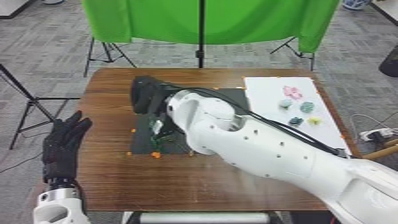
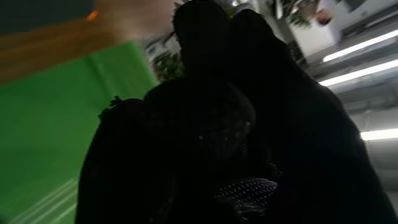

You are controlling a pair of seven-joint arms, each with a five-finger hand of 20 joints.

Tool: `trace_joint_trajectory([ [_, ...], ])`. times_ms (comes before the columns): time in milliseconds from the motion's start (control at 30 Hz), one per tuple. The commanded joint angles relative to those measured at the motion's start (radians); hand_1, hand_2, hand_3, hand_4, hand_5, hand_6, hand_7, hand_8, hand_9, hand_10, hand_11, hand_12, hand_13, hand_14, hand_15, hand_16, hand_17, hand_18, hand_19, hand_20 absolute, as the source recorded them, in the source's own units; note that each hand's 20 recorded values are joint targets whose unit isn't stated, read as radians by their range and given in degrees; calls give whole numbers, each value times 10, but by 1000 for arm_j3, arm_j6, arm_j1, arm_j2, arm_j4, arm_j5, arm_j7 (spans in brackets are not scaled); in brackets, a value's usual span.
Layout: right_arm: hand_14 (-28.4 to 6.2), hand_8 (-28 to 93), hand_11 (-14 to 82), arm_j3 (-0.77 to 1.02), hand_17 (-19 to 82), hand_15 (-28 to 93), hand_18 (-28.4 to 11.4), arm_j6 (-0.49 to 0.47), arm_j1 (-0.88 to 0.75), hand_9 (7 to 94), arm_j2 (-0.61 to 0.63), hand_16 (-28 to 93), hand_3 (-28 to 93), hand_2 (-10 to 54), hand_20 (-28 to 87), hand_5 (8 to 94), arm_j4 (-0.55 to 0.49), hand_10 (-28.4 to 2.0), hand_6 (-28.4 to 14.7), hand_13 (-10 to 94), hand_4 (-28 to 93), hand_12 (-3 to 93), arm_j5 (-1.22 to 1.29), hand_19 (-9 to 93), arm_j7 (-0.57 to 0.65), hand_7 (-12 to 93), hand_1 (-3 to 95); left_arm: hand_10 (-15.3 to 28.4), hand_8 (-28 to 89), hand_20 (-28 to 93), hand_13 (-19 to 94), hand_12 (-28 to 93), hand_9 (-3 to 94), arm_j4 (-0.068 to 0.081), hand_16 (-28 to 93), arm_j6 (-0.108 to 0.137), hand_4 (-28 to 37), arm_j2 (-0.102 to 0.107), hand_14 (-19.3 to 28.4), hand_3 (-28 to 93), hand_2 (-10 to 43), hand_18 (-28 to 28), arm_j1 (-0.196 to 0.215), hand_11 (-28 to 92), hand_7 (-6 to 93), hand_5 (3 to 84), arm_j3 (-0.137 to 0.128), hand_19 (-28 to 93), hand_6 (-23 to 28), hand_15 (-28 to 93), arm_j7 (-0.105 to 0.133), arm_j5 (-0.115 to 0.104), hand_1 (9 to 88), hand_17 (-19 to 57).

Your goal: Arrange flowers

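Hovering with right hand (image 1: 144, 94) over dark mat (image 1: 141, 146) at eleven o'clock on bench (image 1: 169, 185); cannot tell whether gripping anything. At nine o'clock, beside bench, shows left hand (image 1: 64, 150) with fingers straight, slightly apart. Has green stem piece (image 1: 157, 143) at nine o'clock from centre, near white arm; pink flower (image 1: 292, 92) and small blooms (image 1: 306, 107) at two o'clock on white sheet (image 1: 266, 90). Could knock stem piece by lowering forearm, or scatter blooms by dragging cable.

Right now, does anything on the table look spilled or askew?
Nothing stands out. The pink flower and yellow flower lie apart on the white sheet, with no spill in sight. The right arm hides part of the dark mat.
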Motion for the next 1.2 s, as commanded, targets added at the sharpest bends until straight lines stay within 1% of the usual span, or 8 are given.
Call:
trace_joint_trajectory([
  [33, -14, 174, 119, -49, 717, 546, -49, -35, -25, 914, -73, 290, 510, -95, 384, 777, 105, -109, -39, 937, -86, 395, -34, 931, -4, 180, 663, 153, -61, 193, 369, 83, 479, 14, -24, -27, -283, -2, 145, 523, 320, 83, -7, 148, 57, 490, 24, 35, 81, 140, 4, -3, 279, 144],
  [133, -14, 172, 120, -57, 716, 546, -50, -26, -26, 912, -83, 291, 515, -95, 385, 775, 132, -109, -38, 937, -93, 395, -49, 932, -3, 181, 657, 153, -61, 192, 372, 84, 478, 21, -25, -30, -283, 3, 144, 527, 319, 83, -25, 150, 58, 489, 32, 36, 80, 140, -1, -2, 281, 144],
  [167, -14, 171, 119, -57, 716, 545, -50, -35, -28, 911, -93, 292, 516, -95, 385, 775, 146, -109, -38, 937, -96, 393, -61, 932, -11, 181, 656, 153, -61, 192, 373, 85, 478, 17, -26, -25, -283, -2, 144, 528, 318, 83, -16, 150, 58, 489, 31, 36, 80, 140, 4, -2, 280, 144],
  [300, -15, 166, 121, -47, 715, 542, -53, -45, -39, 909, -101, 293, 518, -95, 385, 771, 175, -108, -36, 937, -101, 391, -79, 932, 2, 178, 642, 153, -61, 193, 375, 85, 478, 25, -28, -32, -283, -2, 143, 530, 316, 83, -32, 152, 61, 490, 39, 37, 78, 142, 2, 0, 282, 145],
  [433, -16, 156, 131, -51, 713, 540, -54, -47, -45, 904, -96, 296, 509, -95, 386, 763, 182, -109, -39, 937, -101, 387, -80, 932, 18, 170, 628, 152, -61, 193, 376, 86, 479, 25, -30, -29, -283, -4, 143, 537, 311, 83, -28, 153, 61, 490, 39, 37, 78, 145, 12, -2, 280, 145],
  [633, -17, 130, 151, -58, 711, 536, -56, -38, -57, 898, -90, 302, 495, -95, 389, 747, 184, -112, -46, 937, -97, 370, -103, 932, 35, 139, 608, 151, -61, 193, 372, 88, 475, 28, -30, -29, -283, -6, 145, 554, 266, 83, -30, 157, 62, 487, 42, 35, 77, 149, 13, -5, 259, 139],
  [900, -18, 96, 163, -51, 708, 531, -59, -59, -63, 891, -67, 308, 539, -95, 393, 723, 176, -114, -45, 937, -109, 359, -110, 932, 27, 129, 569, 153, -60, 187, 370, 90, 472, 24, -30, -28, -283, -11, 148, 565, 240, 82, -15, 160, 63, 485, 38, 31, 76, 151, 17, -5, 250, 129],
  [1200, -19, 10, 168, -14, 700, 517, -64, -18, -52, 876, -25, 324, 558, -95, 400, 684, 146, -118, -33, 937, -129, 356, -125, 932, 20, 133, 549, 153, -60, 187, 366, 94, 469, 19, -27, -23, -283, -15, 156, 580, 208, 85, -6, 163, 63, 484, 37, 31, 76, 157, 14, -2, 238, 123],
])
